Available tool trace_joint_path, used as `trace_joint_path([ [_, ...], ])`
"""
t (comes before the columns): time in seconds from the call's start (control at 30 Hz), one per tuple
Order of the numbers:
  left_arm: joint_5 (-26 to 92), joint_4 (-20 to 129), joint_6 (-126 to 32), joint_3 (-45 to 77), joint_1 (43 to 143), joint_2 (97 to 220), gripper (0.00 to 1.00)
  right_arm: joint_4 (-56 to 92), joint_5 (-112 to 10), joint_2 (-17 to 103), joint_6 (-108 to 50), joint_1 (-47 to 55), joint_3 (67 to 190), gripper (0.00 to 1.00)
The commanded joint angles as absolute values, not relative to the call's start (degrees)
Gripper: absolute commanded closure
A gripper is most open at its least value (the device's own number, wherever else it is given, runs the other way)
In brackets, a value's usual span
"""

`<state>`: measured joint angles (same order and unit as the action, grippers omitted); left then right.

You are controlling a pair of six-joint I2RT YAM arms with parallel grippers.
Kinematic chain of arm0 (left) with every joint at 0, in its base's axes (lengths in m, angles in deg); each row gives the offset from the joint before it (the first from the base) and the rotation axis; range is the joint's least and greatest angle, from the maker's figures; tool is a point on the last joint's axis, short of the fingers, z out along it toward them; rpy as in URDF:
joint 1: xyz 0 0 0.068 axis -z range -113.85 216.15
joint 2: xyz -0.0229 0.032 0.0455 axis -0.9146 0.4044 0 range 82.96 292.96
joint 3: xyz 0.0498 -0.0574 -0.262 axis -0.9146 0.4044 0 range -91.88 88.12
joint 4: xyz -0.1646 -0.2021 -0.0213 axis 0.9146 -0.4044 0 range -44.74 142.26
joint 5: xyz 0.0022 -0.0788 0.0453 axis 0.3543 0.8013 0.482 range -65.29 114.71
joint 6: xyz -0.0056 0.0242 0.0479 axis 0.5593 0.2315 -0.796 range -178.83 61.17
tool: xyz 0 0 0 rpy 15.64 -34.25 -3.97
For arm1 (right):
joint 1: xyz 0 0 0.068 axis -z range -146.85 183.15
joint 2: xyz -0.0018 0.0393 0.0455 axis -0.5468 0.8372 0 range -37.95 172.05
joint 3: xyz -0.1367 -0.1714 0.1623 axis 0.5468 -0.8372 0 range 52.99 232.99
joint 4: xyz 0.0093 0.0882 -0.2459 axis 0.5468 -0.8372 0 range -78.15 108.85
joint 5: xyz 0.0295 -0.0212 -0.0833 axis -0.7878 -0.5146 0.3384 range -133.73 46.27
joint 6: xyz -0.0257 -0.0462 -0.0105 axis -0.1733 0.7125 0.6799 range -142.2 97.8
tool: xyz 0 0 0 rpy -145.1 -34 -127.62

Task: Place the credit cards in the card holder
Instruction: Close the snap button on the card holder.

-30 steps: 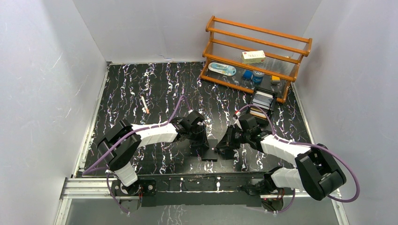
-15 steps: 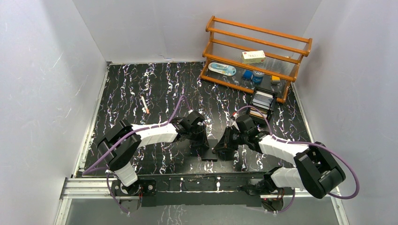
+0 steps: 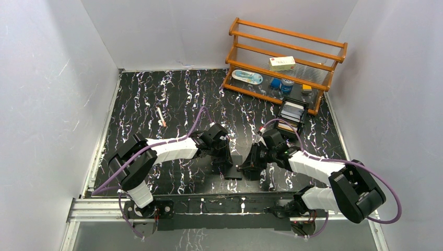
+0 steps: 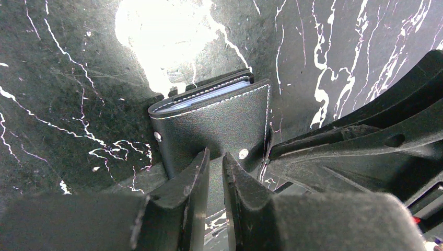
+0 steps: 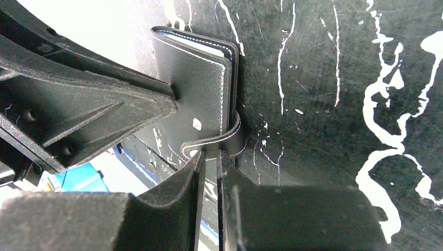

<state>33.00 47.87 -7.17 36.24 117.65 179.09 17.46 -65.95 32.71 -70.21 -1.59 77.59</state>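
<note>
The card holder [image 3: 233, 168] is a black folded wallet lying on the marbled table between both grippers. It shows in the left wrist view [image 4: 214, 123] and the right wrist view [image 5: 196, 83]. Pale card or pocket edges [image 4: 209, 97] sit inside its fold. My left gripper [image 4: 214, 157] is shut, its tips on the wallet's face between two snap studs. My right gripper [image 5: 211, 154] is closed on the wallet's curled snap tab [image 5: 230, 137]. More credit cards [image 3: 292, 111] stand in a black box at the far right.
A wooden rack [image 3: 313, 49] with a white box, blue items and a dish stands at the back right. A small white and orange stick [image 3: 161, 117] lies at the left. White walls enclose the table on three sides.
My right gripper has moved slightly left, closer in at the wallet. The left arm and the wallet have stayed in place.
</note>
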Motion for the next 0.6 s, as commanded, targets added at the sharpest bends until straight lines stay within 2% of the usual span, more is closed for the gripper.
trace_joint_path([
  [0.0,26.81,42.33,-8.11,38.20,117.82,181.04,0.84,19.52,-66.21,32.94,-70.23,-2.45,79.83,0.78],
  [0.57,27.42,42.34,-7.85,37.76,117.96,181.40,0.83,20.32,-63.11,36.38,-70.63,-4.19,81.61,0.79],
])
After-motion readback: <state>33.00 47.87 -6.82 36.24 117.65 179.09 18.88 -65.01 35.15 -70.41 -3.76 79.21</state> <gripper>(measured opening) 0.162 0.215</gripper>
